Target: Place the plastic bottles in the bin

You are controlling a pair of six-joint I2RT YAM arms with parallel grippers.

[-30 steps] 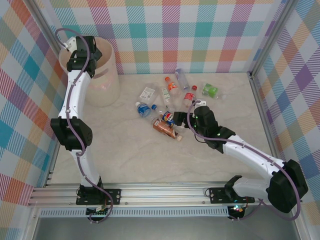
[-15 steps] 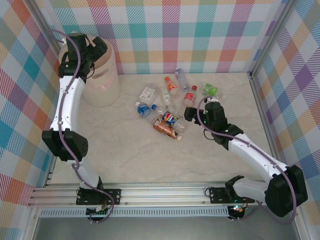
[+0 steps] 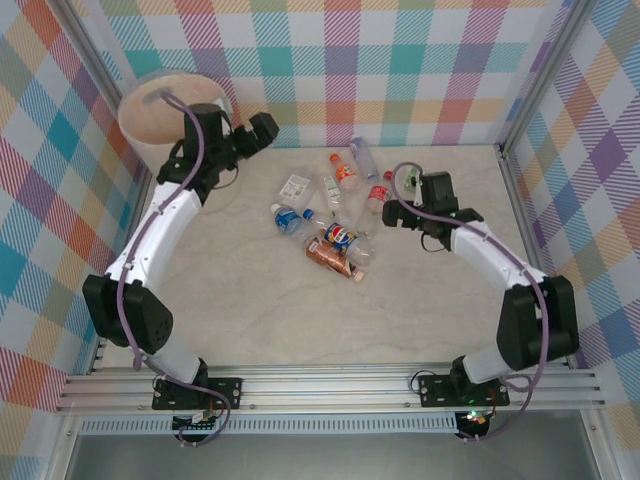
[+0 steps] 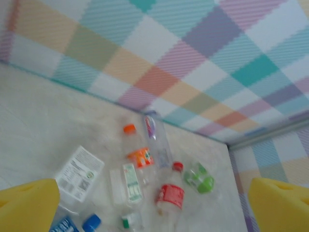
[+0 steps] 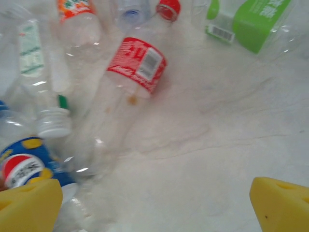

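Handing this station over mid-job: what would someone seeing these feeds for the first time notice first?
The jumble of plastic bottles lying mid-table stands out first, with the red-label bottle just ahead of the open right claw. Next comes the tall cream bin in the far left corner, with the open, empty left claw hovering beside it. Loud plaid walls surround everything.

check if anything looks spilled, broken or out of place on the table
No spill or damage shows. The plastic bottles lie on their sides, scattered across the table, none upright. The bin stands upright at the far left.
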